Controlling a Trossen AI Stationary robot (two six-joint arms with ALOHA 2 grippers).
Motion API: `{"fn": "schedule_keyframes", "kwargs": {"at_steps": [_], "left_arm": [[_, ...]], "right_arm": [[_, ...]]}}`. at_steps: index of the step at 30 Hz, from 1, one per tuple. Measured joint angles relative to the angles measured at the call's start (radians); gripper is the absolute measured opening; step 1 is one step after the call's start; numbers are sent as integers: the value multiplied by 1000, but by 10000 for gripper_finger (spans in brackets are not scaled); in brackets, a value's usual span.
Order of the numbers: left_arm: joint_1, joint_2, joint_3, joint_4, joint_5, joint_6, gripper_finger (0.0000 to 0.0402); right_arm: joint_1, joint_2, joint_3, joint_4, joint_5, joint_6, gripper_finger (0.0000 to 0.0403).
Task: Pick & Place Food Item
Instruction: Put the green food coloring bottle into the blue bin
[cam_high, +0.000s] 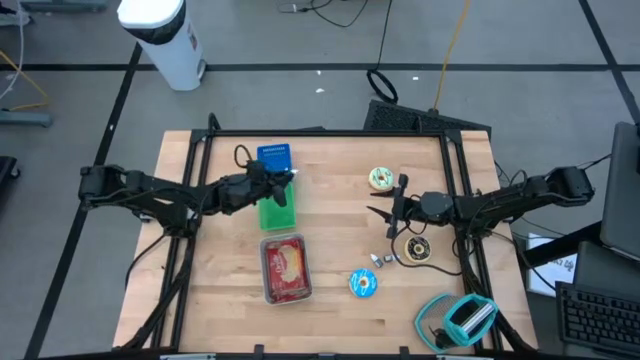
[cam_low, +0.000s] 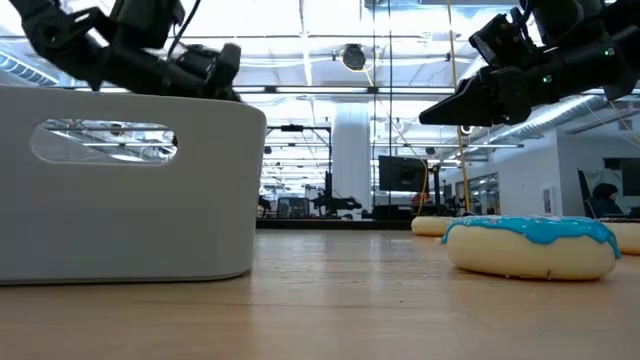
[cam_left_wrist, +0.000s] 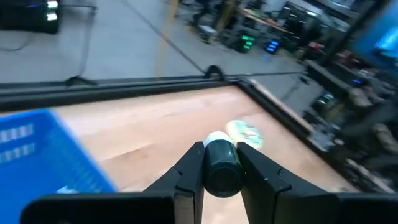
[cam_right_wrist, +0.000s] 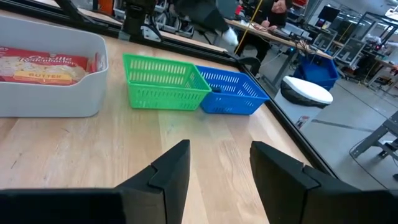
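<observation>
My left gripper (cam_high: 286, 181) hangs above the green basket (cam_high: 278, 211), just near of the blue basket (cam_high: 274, 157), and is shut on a small dark roll with a pale end (cam_left_wrist: 221, 163). My right gripper (cam_right_wrist: 217, 168) stands open and empty above the table's right half, between a green-iced donut (cam_high: 381, 178) and a chocolate donut (cam_high: 417, 248). A white bin (cam_high: 268, 290) holding a red packet rests on the table near the front. A blue-iced donut (cam_low: 532, 245) lies flat on the wood to its right. My left gripper pinches the dark roll by its rounded sides (cam_left_wrist: 211, 177) between the two fingers. The fingers reach nearly level toward the table's right. The roll is lifted clear of the table, and its pale end (cam_left_wrist: 217, 139) shows past the fingertips.
A small silver item (cam_high: 380, 259) lies beside the chocolate donut. A teal and white tool (cam_high: 462, 320) sits at the front right corner. A black frame (cam_high: 320, 133) rims the table. Bare wood lies between the baskets and the right gripper.
</observation>
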Motion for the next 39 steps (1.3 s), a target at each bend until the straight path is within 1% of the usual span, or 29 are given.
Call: {"fn": "schedule_keyframes", "kwargs": {"at_steps": [6,9,13,18,26,33,39], "left_arm": [[25,-1,-75,-11,-88,-85,76],[40,-1,-87,-22,-128,-102,76],[60,0,-87,-63,-153,-104,76],[88,0,-87,-76,-161,-79,76],[92,0,-80,-96,-169,-8,76],[92,0,-47,-237,-203,10,76],[92,2,-14,-268,-203,25,76]], "right_arm": [[0,0,0,0,0,0,155],[0,0,0,1,0,0,155],[0,0,0,1,0,0,155],[0,0,0,1,-1,0,155],[0,0,0,11,-1,0,151],[0,0,0,21,-1,0,150],[0,0,0,21,-1,10,149]]}}
